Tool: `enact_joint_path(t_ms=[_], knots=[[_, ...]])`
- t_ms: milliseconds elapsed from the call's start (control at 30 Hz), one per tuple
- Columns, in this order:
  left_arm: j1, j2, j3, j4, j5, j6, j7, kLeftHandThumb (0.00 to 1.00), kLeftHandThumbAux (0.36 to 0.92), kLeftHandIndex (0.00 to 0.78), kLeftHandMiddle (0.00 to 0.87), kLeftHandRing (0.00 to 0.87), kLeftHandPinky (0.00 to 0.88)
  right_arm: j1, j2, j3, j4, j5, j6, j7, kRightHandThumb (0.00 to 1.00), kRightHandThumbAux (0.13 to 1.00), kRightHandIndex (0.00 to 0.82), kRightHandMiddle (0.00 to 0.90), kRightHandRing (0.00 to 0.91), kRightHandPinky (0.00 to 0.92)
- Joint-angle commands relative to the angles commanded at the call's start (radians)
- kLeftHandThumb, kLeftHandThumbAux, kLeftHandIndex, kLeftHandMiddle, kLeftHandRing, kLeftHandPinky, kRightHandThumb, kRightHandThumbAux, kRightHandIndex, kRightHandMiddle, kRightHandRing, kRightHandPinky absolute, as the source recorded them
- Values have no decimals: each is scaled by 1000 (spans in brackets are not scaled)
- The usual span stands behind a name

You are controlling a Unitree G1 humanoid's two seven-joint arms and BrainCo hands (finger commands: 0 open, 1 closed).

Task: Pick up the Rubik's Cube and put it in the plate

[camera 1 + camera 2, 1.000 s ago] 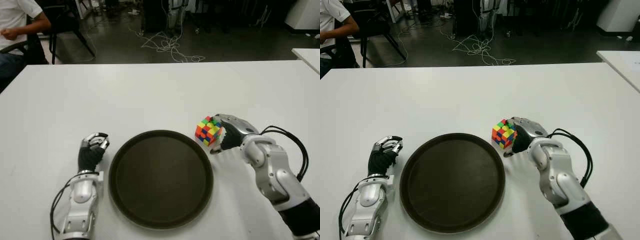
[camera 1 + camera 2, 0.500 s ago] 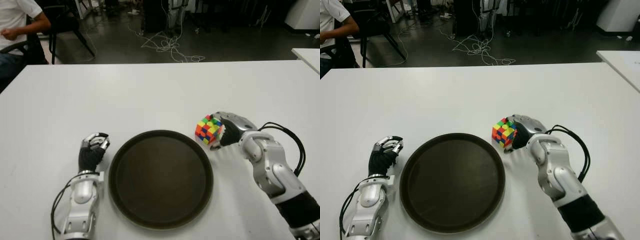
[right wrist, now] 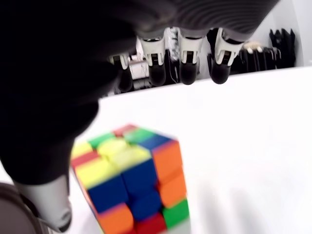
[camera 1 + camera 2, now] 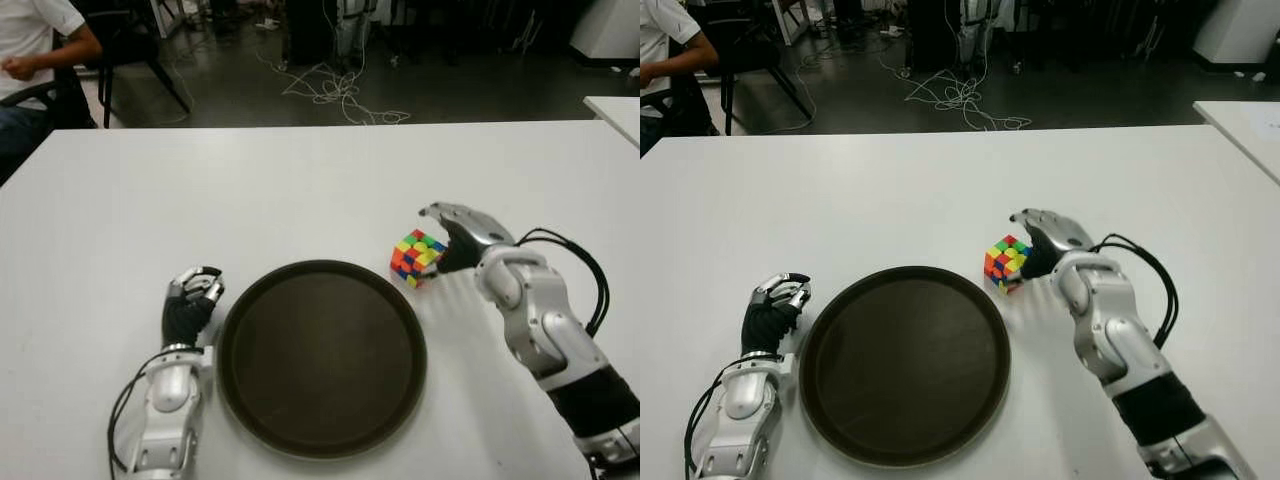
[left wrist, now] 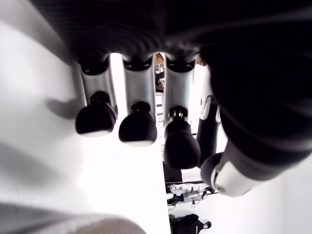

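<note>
The Rubik's Cube stands on the white table, just outside the far right rim of the round dark plate. My right hand hovers at the cube's right side, open. Its fingers stretch out above the cube without touching it, and the thumb hangs beside it. The plate holds nothing. My left hand shows left of the plate, fingers curled and holding nothing.
A person sits at the far left beyond the table, beside a dark chair. Cables lie on the floor behind. A second white table's corner shows at the far right.
My right hand's fingers have lifted off the cube and spread open. The cube stays in the same spot by the plate's rim. The left hand has barely shifted.
</note>
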Motion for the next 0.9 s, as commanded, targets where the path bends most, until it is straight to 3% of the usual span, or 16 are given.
enact_joint_path(t_ms=[600, 900], knots=[[11, -24, 6, -49, -24, 49, 13, 707, 706, 443, 801, 827, 818, -25, 9, -3, 23, 13, -22, -20, 0, 757, 11, 4, 9, 38], [3, 0, 4, -20, -5, 42, 3, 707, 707, 442, 797, 824, 810, -27, 11, -7, 27, 21, -41, -37, 0, 789, 14, 4, 15, 52]])
